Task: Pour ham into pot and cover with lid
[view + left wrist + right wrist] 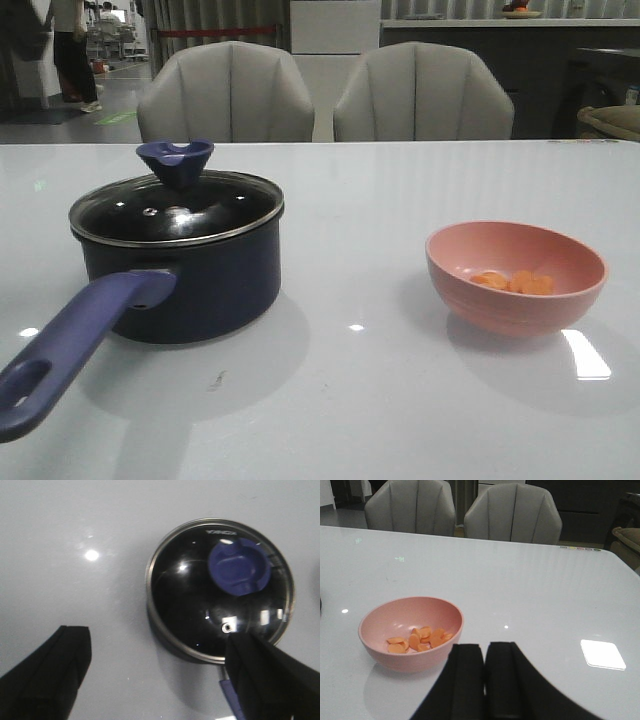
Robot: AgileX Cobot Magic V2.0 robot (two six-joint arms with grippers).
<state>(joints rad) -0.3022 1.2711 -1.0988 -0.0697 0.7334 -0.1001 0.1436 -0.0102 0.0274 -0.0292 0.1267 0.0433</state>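
glossy white table (380, 400), glass lid (180, 208) (round), navy pot (200, 285)

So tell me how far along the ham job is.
Nothing looks done yet. The ham lies in the pink bowl, and the lid sits on the pot. In hand: nothing; the left gripper is open above the lid, the right gripper shut beside the bowl. Left: lift the lid, pour the ham in, cover the pot.

Dark navy pot (200, 285) with a purplish-blue handle, clear glass lid (178, 208) with a silvery rim and deep blue knob. Orange ham (515, 282) bits sit in a salmon-pink bowl (515, 277) (plain, no pattern). Table (360, 400) is glossy white, chairs (325, 92) grey.
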